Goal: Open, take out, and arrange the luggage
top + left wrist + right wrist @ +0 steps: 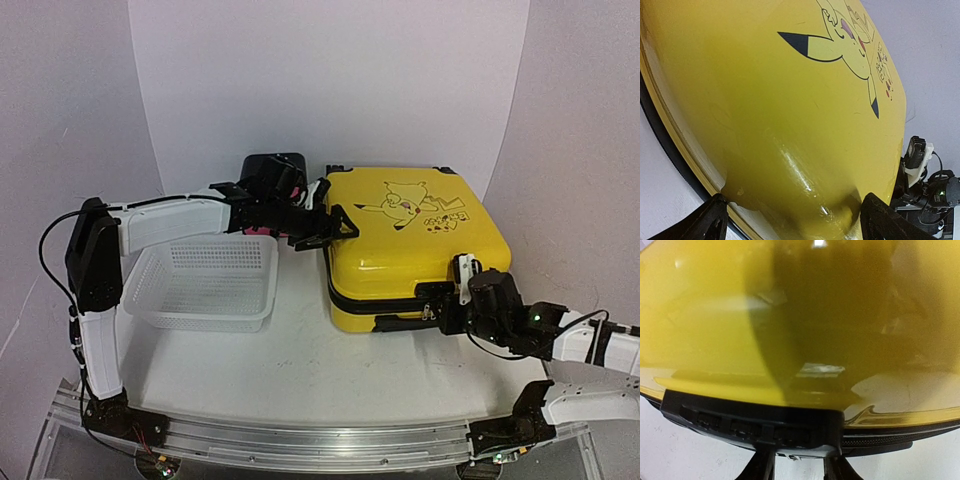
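Luggage lies flat on the desk at about 2 o'clock from desk centre, cartoon drawing up, lid down, shells together all along the near face; so the step in hand is the opening, nothing taken out yet. Right hand at the case's 6 o'clock face, fingers partway in and set just under the black lock panel beside the zipper band; cannot tell whether they have hold of a pull or anything else, the contact is hidden below the panel. Left hand spread wide at the case's 9 o'clock edge, its fingers astride a rounded corner of the lid, gripping it. Next move, as I judge: right hand needs a sure pinch on the fastening and a run along the band, left hand braces or lifts the lid edge; the shell is glossy and curved, likely to slip under the pads. Room: white mesh basket near the case at 9 o'clock, under the left forearm; small black-and-pink box at 11 o'clock, just behind the left hand; backdrop wall close at 12 and 3 o'clock, so a swinging lid has little space there; bare desk at 6 o'clock between the arm bases.
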`<state>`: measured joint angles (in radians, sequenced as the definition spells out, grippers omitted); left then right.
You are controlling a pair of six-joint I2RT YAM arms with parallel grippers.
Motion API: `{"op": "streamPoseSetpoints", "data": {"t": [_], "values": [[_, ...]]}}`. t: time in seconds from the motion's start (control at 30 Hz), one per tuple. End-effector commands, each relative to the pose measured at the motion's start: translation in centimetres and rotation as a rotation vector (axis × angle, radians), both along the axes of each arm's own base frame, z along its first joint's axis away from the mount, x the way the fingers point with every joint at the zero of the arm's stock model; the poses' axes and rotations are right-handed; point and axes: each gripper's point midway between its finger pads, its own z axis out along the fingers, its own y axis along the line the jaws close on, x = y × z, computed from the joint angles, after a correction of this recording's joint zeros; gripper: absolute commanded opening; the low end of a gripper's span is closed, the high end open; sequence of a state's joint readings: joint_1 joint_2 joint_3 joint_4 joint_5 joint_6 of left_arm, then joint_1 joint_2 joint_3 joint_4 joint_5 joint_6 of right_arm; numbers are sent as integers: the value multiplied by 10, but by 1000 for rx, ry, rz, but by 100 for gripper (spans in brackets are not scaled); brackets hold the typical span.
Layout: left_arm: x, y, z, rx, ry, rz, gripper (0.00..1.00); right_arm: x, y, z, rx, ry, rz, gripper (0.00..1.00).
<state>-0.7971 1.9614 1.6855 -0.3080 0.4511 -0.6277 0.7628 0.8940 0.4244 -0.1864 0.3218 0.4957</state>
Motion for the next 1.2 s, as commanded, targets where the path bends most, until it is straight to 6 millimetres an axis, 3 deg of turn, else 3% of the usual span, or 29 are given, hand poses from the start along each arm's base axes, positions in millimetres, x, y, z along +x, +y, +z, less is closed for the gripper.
{"op": "streamPoseSetpoints", "data": {"t": [0.0,0.1,0.5,0.8,0.97,1.17], "values": [[-23,-11,11,-33,-29,-81,92,2,7,-8,-42,16,49,31],[-24,-11,11,-33,-29,-82,92,3,16,-10,-21,8,84,28],[-27,-5,11,-26,-24,-70,92,15,-2,-13,-37,-117,-16,29],[-31,11,1,19,-37,-23,91,26,8,-3,-67,-159,19,27],[-36,23,-1,49,-57,12,91,29,6,6,-51,-172,-15,17],[-39,25,-10,87,-65,45,98,34,-8,9,-72,-157,-112,2]]}}
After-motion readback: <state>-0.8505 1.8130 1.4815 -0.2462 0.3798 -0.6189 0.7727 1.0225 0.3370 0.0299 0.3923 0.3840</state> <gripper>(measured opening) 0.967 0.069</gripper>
